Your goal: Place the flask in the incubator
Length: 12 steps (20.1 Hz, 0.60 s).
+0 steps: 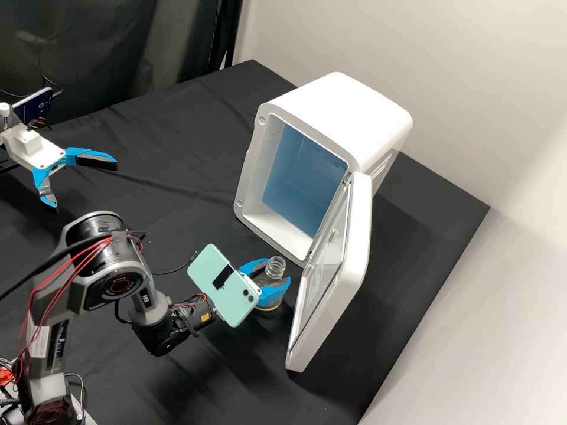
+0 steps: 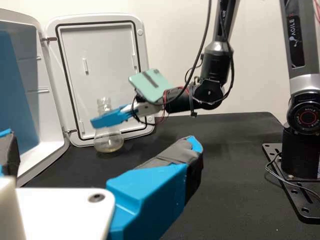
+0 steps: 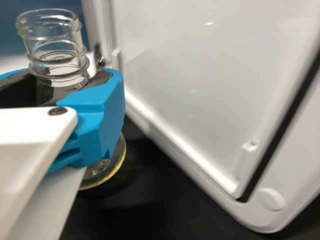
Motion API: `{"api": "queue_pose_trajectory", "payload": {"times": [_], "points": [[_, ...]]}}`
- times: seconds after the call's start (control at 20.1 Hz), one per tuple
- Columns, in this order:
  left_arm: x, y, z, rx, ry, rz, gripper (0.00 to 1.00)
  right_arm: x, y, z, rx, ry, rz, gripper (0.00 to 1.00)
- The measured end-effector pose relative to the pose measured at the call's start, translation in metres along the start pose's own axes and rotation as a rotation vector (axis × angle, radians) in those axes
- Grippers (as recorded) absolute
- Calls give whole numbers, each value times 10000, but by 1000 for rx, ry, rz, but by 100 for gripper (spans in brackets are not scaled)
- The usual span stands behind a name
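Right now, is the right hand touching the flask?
Touching. Right wrist view: the right hand presses a blue finger against the flask neck, no gap.

White lettering ran up the grey upper link (image 2: 298,35) of the right arm, and finer print circled the red ring on the joint (image 2: 306,117) below it. In the high view, a white label (image 1: 38,342) with small dark print was stuck on that arm's lower link, too small to read. A short white mark sat on the black wrist link (image 1: 144,299), also illegible.
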Motion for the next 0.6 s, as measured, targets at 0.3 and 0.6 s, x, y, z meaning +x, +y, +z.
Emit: {"api": "queue_pose_trajectory", "payload": {"times": [0.3,0.6], "points": [[0,5,14,0,-7,3,100,-8,352,-107,70,51,133,0],[0,7,24,0,-11,5,100,-69,579,-154,133,80,217,0]]}}
